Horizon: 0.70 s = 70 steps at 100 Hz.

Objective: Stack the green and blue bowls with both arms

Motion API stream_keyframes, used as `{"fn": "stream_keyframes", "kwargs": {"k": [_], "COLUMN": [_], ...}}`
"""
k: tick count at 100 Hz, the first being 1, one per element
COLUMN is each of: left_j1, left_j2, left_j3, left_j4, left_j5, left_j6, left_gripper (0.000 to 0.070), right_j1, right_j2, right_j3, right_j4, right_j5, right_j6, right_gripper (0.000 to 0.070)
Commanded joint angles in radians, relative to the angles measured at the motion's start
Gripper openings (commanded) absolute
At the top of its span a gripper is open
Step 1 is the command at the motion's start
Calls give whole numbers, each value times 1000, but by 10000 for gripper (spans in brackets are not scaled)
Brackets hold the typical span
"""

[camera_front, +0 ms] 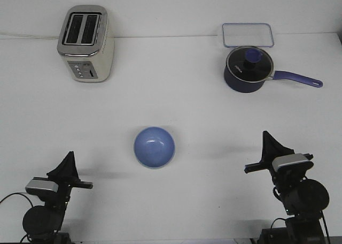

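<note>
The left arm sat low at the near left corner of the desk (176, 105), its dark base and a grey wrist block showing above the frame's lower edge. Its end effector (67, 164) pointed up and away from the robot as one black wedge; the fingers overlapped from this angle, so whether they were released or clenched could not be told. Nothing was seen between them.

The right arm stood at the near right corner, raised a little higher, with a rounded black joint and a grey block beneath the wrist. Its end effector (271, 145) likewise rose as a single dark triangular shape, and its state could not be told either. A short black bar stuck out sideways from each wrist.

The blue bowl (154, 147) rested upright on the desk, near the middle from front to back and roughly midway between the two arms, well apart from both. Only one bowl was visible from this angle; its inner surface showed a small highlight.

Toward the far left corner stood a cream and chrome two-slot toaster (85, 44). Toward the far right corner sat a dark navy saucepan (248, 69) with a glass lid, its handle pointing to the right edge, and just behind it a clear rectangular lid (248, 35) with a blue rim. Both arm bases were cut off by the lower frame edge.
</note>
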Motion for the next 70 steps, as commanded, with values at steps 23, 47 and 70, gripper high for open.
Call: {"fn": "stream_keyframes", "kwargs": {"k": [23,47,70], "left_j1": [1,1,1], "left_j2": [-2,-2,-2], "left_j3": [-20,-20,-20], "left_j4": [14,14,13], "left_j5": [-2,-2,-2], "left_j6": [1,1,1], "left_gripper": [12,12,12], "right_j1": [-42,-42,-42], "right_j2": [-188,-336,-353], "right_j3": [-127,-229,-308], "right_j4": [4,5,6], "right_j5": [1,0,-1], "right_j6": [14,14,14], "right_gripper": [0,0,0]}}
